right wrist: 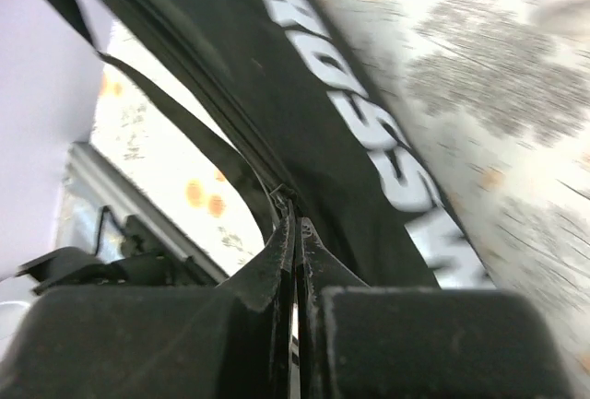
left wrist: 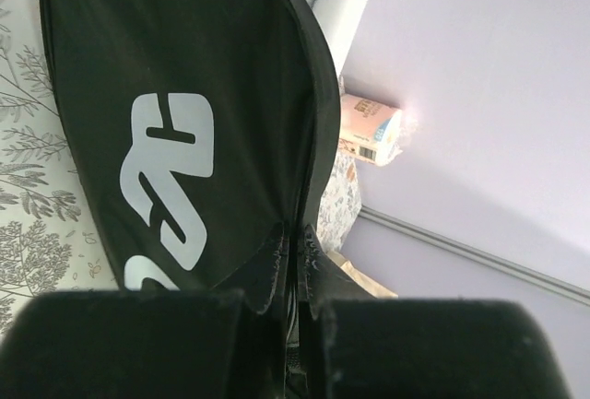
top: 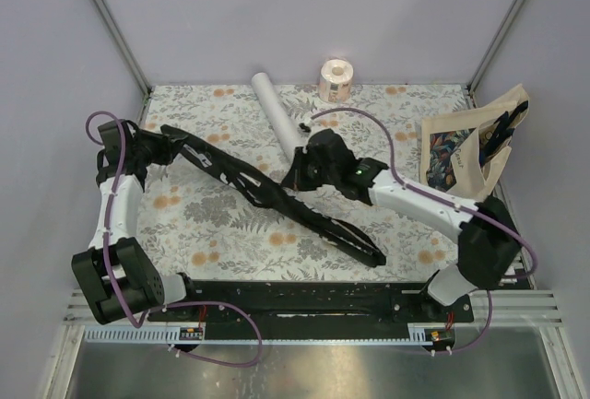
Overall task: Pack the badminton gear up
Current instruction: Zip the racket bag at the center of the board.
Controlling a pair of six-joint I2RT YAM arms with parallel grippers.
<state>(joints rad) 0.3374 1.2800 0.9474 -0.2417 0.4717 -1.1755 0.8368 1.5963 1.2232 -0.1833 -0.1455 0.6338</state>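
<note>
floral-cloth table [top: 212, 224], lilac walls. crossway racket bag [top: 323, 224] lies diagonally mid-table. left gripper [left wrist: 293, 261] is clenched on its rim at the left end, right gripper [right wrist: 295, 233] clenched on the edge seam mid-length. probably tensioning it for closing. contents hidden, rackets not visible. white tube [top: 277, 113] sits outside, just behind the bag.

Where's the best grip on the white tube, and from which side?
Mid-body of the white tube, from above, fingers spanning its width. It lies flat, slanting from the back toward the right gripper, which crowds its near end; the paper roll sits apart beside it, so the middle looks free.
</note>
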